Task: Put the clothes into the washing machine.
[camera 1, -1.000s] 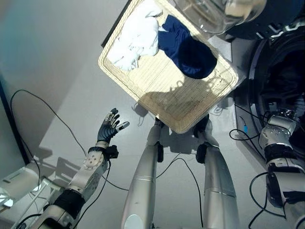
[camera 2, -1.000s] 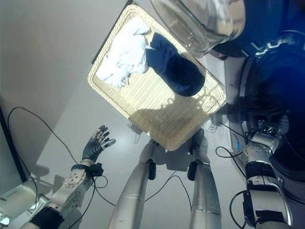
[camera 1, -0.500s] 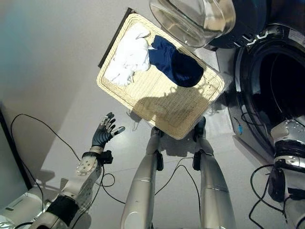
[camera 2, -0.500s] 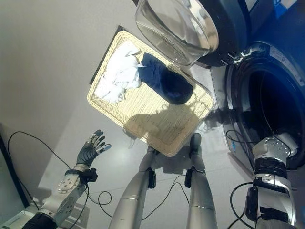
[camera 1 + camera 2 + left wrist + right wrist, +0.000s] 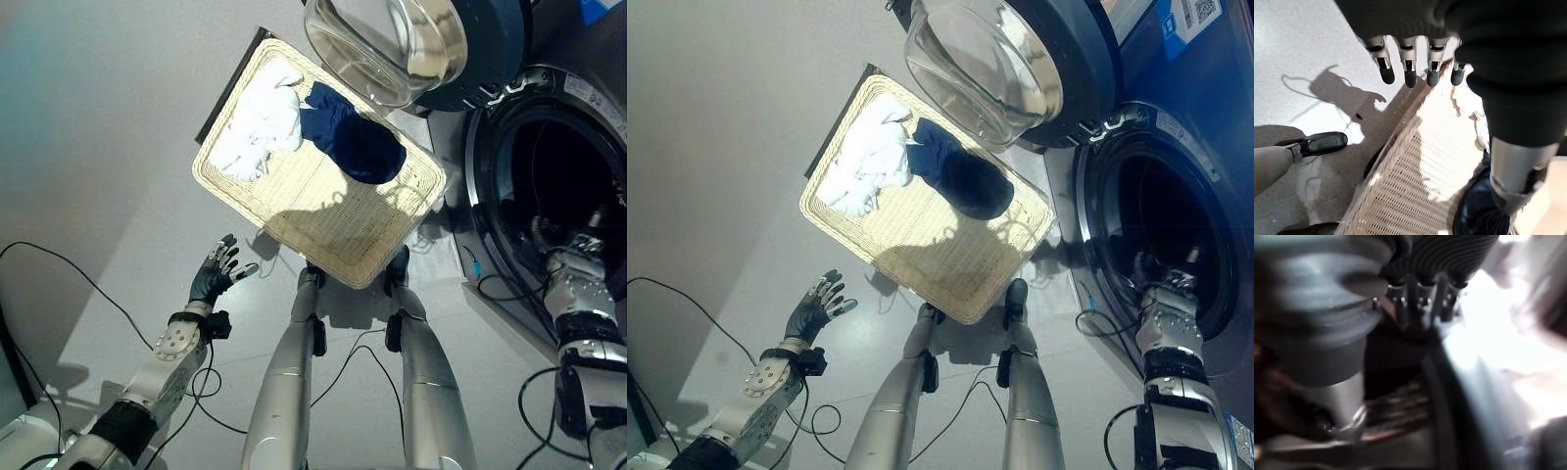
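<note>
Bright overhead light, hard floor shadows, blurred glare-washed right wrist view.

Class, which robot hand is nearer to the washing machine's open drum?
The right robot hand: it is at the drum opening. The left robot hand is open over the floor, on the near side of the basket.

The washing machine [image 5: 1176, 147] mouth stands open, its round door [image 5: 1009, 59] swung out over the far corner of the wicker basket [image 5: 921, 245] — that glass is beside the dark garment [image 5: 960, 181] and crowds any reach from above there. The white garment [image 5: 867, 162] lies beside it under open air. Bare floor [image 5: 118, 147] spreads round the left robot hand [image 5: 217, 274], fingers spread, clear of the basket. The right robot hand [image 5: 1161, 294] sits at the drum rim, its fingers hidden in the dark opening.
</note>
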